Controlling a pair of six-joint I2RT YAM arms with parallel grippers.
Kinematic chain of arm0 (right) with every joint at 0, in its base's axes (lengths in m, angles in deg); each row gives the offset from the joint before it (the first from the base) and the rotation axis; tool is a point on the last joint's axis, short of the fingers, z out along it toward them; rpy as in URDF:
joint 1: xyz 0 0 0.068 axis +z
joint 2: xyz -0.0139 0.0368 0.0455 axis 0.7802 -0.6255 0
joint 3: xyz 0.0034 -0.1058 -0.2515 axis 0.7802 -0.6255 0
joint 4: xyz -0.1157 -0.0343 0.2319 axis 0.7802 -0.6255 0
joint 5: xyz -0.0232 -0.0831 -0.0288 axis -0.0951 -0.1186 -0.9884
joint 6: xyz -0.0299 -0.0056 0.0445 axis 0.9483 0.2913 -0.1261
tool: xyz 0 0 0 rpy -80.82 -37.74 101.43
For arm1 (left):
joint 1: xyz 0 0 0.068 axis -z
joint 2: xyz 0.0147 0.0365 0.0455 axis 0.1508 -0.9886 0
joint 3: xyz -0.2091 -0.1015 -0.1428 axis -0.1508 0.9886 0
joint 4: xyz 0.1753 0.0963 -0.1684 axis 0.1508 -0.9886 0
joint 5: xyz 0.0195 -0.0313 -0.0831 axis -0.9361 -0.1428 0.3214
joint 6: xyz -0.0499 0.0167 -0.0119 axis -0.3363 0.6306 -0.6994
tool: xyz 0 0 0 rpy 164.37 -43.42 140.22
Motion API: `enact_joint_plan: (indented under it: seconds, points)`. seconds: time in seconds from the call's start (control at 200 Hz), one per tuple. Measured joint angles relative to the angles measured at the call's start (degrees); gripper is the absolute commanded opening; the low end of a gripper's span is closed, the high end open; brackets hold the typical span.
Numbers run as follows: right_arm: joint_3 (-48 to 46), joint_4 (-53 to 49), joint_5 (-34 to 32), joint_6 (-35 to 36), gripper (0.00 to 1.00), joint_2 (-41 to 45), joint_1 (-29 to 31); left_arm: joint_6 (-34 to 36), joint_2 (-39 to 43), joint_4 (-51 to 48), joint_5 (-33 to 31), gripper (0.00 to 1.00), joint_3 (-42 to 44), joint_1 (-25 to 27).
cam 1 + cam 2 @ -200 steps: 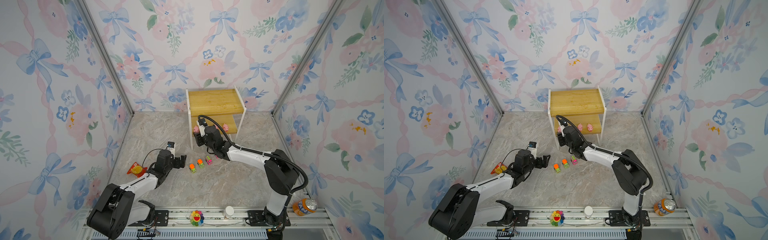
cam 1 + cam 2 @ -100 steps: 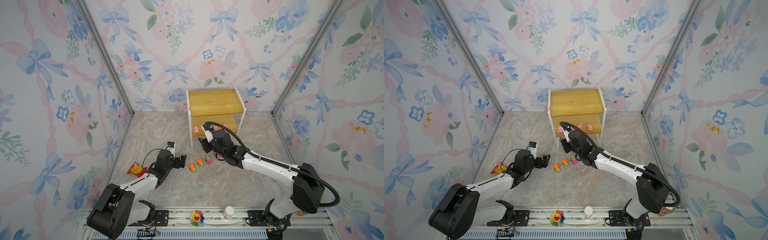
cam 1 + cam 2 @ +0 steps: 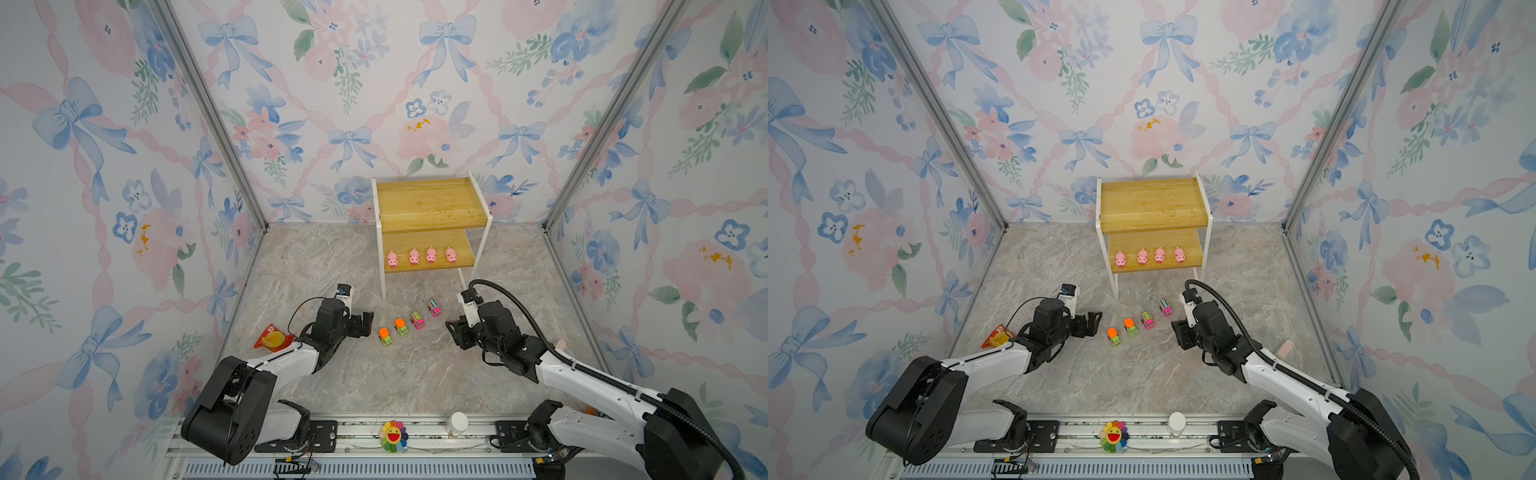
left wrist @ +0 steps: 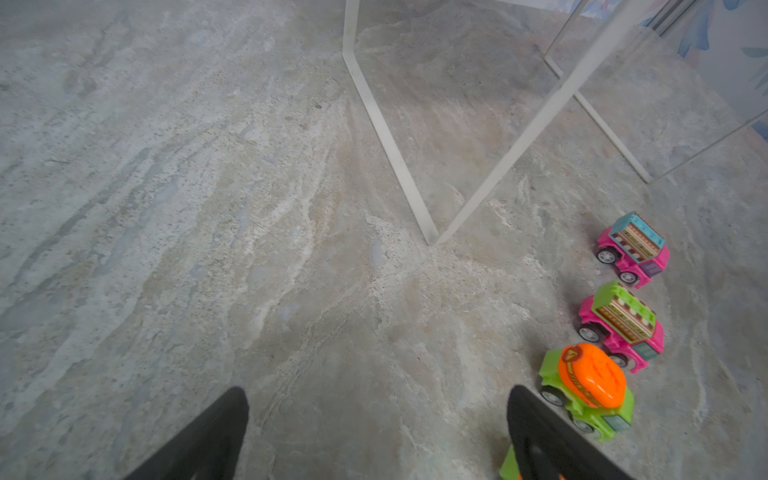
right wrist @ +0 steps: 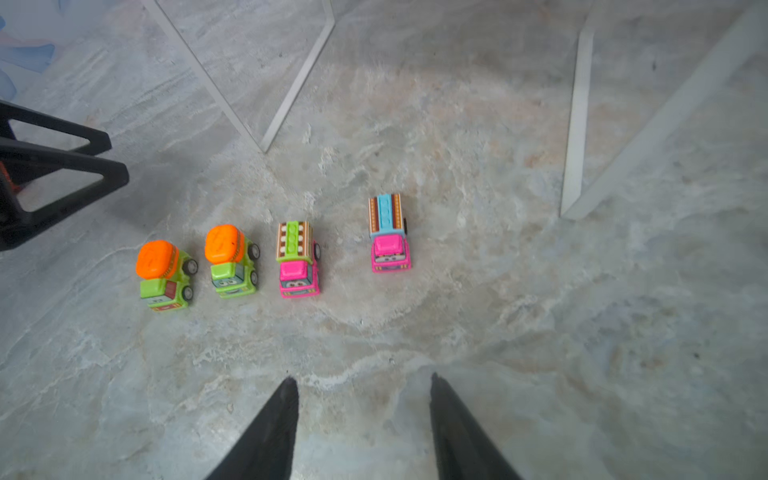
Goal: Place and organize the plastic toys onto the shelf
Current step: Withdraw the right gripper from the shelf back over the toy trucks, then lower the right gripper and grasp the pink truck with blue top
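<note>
right wrist view is showing my right hand [image 5: 362,378] hanging spread and empty over the surface [image 5: 582,332], facing the row of green cars [image 5: 230,262] and pink cars [image 5: 388,232], probably lining up on the nearest pink one. my left hand [image 4: 378,390] is waiting spread and empty beside the green end. four pigs [image 3: 431,254] are already sitting in a row on the lower board of the shelf [image 3: 432,203], so i am guessing the cars belong on top.

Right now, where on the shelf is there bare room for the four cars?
The top board is bare edge to edge. The lower board is crowded along its front edge by four pigs; only the strip behind them is free.
</note>
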Motion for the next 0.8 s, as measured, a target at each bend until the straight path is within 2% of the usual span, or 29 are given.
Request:
enact_joint_plan:
  seconds: [0.205, 0.445, 0.8]
  points:
    - [0.04, 2.75, 4.02, -0.11, 0.53, -7.13, -3.02, -0.04, -0.07, 0.00, -0.04, 0.98, -0.11, 0.15]
    - [4.94, 5.77, 7.41, 2.12, 0.52, -16.55, -5.77, -0.92, -0.07, 0.00, -0.24, 0.98, -0.11, 0.39]
    - [8.87, 12.98, 7.63, 4.04, 0.49, -25.97, -6.82, -1.62, -0.50, -0.02, -1.16, 0.98, -0.11, 0.92]
